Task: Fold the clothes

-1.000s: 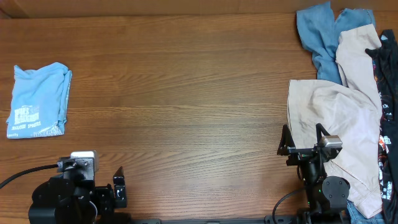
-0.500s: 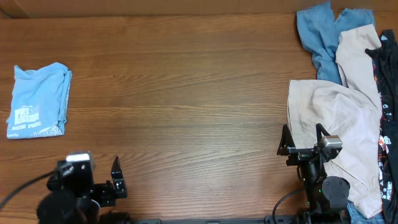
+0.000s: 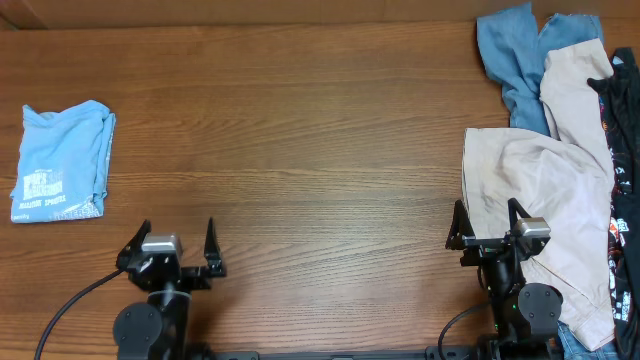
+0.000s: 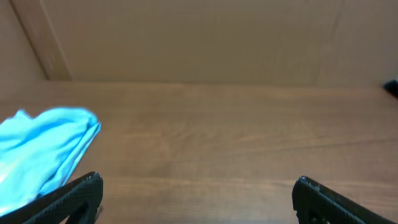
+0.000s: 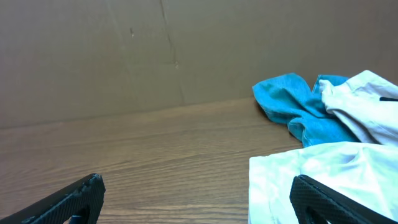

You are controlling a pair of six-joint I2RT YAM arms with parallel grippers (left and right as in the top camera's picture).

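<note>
A folded sky-blue T-shirt (image 3: 62, 160) with white lettering lies at the table's left edge; its corner shows at the left of the left wrist view (image 4: 43, 152). My left gripper (image 3: 171, 243) stands open near the front edge, right of and below that shirt, empty. A heap of loose clothes fills the right side: a beige garment (image 3: 535, 190), a dusty blue one (image 3: 510, 55) and a black one (image 3: 625, 110). My right gripper (image 3: 487, 222) is open at the beige garment's left border (image 5: 311, 174), with nothing between its fingers.
The wooden table (image 3: 300, 150) stretches between the two arms. A cardboard wall (image 5: 124, 50) stands along the far edge. The clothes heap reaches the right edge of the overhead view.
The left arm has swung up and to the right, turning so its open jaws now face the table's far side. The right arm and all garments have stayed put.
</note>
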